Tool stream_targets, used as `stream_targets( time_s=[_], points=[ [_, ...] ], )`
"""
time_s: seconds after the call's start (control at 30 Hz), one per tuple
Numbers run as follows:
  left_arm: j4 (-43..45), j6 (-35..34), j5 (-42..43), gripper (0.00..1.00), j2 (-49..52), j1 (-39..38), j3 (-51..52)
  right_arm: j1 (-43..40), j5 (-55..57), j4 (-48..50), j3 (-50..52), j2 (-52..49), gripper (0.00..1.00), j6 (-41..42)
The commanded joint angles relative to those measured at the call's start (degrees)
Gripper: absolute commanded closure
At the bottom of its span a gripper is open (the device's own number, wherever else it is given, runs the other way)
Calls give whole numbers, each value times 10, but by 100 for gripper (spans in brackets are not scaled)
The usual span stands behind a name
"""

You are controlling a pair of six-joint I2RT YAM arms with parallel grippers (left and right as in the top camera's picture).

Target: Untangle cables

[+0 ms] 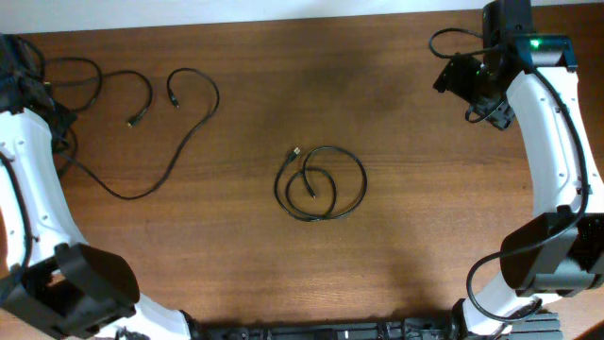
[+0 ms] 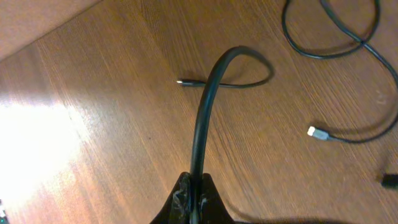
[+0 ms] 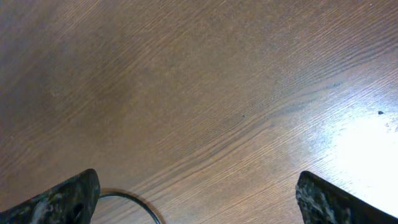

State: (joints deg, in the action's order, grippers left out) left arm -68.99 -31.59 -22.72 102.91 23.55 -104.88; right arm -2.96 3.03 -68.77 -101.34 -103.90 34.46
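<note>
The left fingers (image 2: pixel 191 200) were pressed together, pinching a black cable (image 2: pixel 200 124) at the bottom of the left wrist view. From that pinch the cable rose straight up the frame, arched over to the right, dropped to the tabletop (image 2: pixel 112 155) and doubled back. Its last stretch lay crosswise, with the plug (image 2: pixel 181 81) pointing left. Right of it lay a light-tipped cable (image 2: pixel 314 131), its pale tip also pointing left and its cord curving away toward the frame's right edge. The right fingers (image 3: pixel 68 200) were spread wide and held nothing over bare wood, with only a thin dark arc (image 3: pixel 134 199) of cord showing at the bottom edge between them. In the overhead view a coil (image 1: pixel 321 184) of several overlapping rings sat near the middle of the tabletop, well apart from both arms, with one plug end sticking out at its upper left. A long cable (image 1: pixel 193 142) lay at the left, hooking round at the top and then running diagonally down and left toward the left arm.
</note>
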Motion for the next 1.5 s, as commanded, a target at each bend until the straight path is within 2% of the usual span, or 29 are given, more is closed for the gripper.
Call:
stream_targets(
  time_s=[0.0,0.1,0.17,0.23,0.3,0.33,0.4,0.47,0.5,0.6,0.67,0.7,0.73,0.77,0.83,0.9,0.93,1.1,1.17,1.23,1.27,1.3,1.4,1.47],
  points=[
    [28,-12,-15,100,24,31,-2,0,9,0,-1,-5,2,-1],
    [92,17,-30,99,40,63,-2,0,8,0,-1,-5,2,-1],
    [106,17,-22,84,50,77,-2,0,9,0,-1,-5,2,-1],
    [107,17,16,64,57,91,-2,0,9,0,-1,-5,2,-1],
    [107,17,87,26,57,104,-2,0,8,0,-1,-5,2,-1],
    [107,21,127,28,57,108,-2,0,9,0,-1,-5,2,-1],
    [112,78,242,27,57,118,-2,0,9,0,-1,-5,2,-1],
    [123,93,314,29,57,127,-2,0,9,0,-1,-5,2,-1],
    [132,124,351,31,57,132,-2,0,9,0,-1,-5,1,-1],
    [122,129,312,25,58,145,-2,0,9,0,-1,-5,2,-1],
    [104,139,320,25,59,149,-2,0,8,0,-1,-5,2,-1],
    [104,186,358,27,60,145,-2,0,8,0,-1,-5,2,-1],
    [104,268,437,23,63,135,-2,0,8,0,-1,-5,2,-1],
    [102,312,487,19,65,126,-2,0,9,0,-1,-5,2,-1],
    [98,352,556,18,72,96,-2,0,9,0,-1,-5,2,-1],
    [94,352,543,18,87,42,-2,0,9,0,-1,-5,2,-1],
    [94,352,521,11,100,11,-2,0,9,0,-1,-5,2,-1],
    [108,352,383,8,180,-117,-2,0,8,0,-1,-5,2,-1],
    [141,352,317,7,216,-157,-2,0,9,0,-1,-5,2,-1],
    [186,352,312,4,239,-181,-2,0,8,0,-1,-5,2,-1],
    [217,351,312,11,246,-193,-2,0,8,0,-1,-5,2,-1],
    [242,351,312,13,252,-203,-2,0,8,0,-1,-5,2,-1],
    [286,323,311,13,271,-226,-2,0,9,0,-1,-5,1,-1],
    [304,322,279,14,286,-239,-2,0,8,0,-1,-5,2,-1]
  ],
)
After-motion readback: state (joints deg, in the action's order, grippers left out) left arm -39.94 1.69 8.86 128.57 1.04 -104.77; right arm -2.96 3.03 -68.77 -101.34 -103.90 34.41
